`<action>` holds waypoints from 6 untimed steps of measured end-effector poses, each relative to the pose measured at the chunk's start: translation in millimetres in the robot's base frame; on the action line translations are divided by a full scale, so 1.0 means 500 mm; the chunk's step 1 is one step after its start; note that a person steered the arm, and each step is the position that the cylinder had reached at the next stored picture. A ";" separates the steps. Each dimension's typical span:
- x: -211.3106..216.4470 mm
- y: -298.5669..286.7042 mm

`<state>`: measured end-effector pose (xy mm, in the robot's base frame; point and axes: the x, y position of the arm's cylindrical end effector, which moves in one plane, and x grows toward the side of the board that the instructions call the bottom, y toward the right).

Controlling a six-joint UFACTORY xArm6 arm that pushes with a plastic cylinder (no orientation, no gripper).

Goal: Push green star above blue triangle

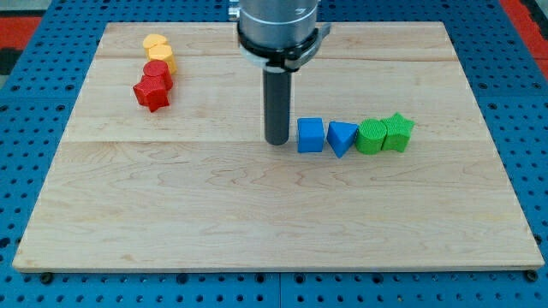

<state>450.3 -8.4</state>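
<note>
The green star (398, 131) lies at the view's right end of a row of blocks near the board's middle right. The blue triangle (342, 137) sits two places to its left, with a green round block (372, 136) between them, touching the star. A blue cube (311, 135) is at the row's left end. My tip (276, 141) rests on the board just left of the blue cube, close to it, far from the green star.
A yellow block (158, 50), a red round block (157, 74) and a red star (151, 93) form a cluster at the view's upper left. The wooden board (257, 214) lies on a blue pegboard; its edges bound the working area.
</note>
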 end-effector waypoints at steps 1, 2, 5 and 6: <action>0.054 -0.031; 0.054 -0.031; 0.088 0.021; 0.088 0.028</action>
<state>494.3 5.4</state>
